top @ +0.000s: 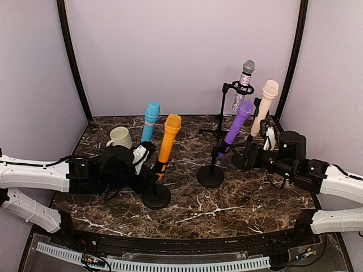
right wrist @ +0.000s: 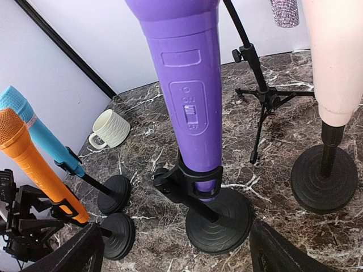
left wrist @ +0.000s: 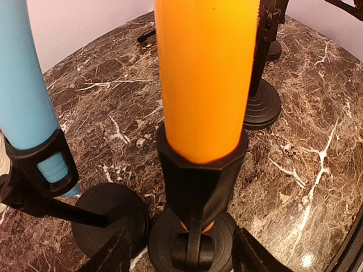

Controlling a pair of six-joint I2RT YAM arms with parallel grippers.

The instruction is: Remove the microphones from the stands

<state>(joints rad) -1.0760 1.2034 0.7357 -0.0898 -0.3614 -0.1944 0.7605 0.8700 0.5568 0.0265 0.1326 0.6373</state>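
Note:
An orange microphone (top: pixel 168 141) stands tilted in a black clip stand (top: pixel 156 197). My left gripper (top: pixel 144 156) is right by it. In the left wrist view the orange microphone (left wrist: pixel 205 73) fills the middle, seated in its clip (left wrist: pixel 198 181). My left gripper (left wrist: pixel 181 262) is open, with one finger low on each side of the stand. A purple microphone (top: pixel 237 127) sits in its own stand (top: pixel 210 176). My right gripper (top: pixel 245 154) is just right of it. In the right wrist view the purple microphone (right wrist: pixel 187 85) sits in its clip (right wrist: pixel 195 184), and my right gripper (right wrist: pixel 178 256) is open and empty.
A blue microphone (top: pixel 150 120) on a stand is just left of the orange one, with a cream cup (top: pixel 120 137) behind it. A glitter microphone (top: pixel 244 85) on a tripod and a peach microphone (top: pixel 264 106) on a stand are at the back right. Walls enclose the marble table (top: pixel 238 201).

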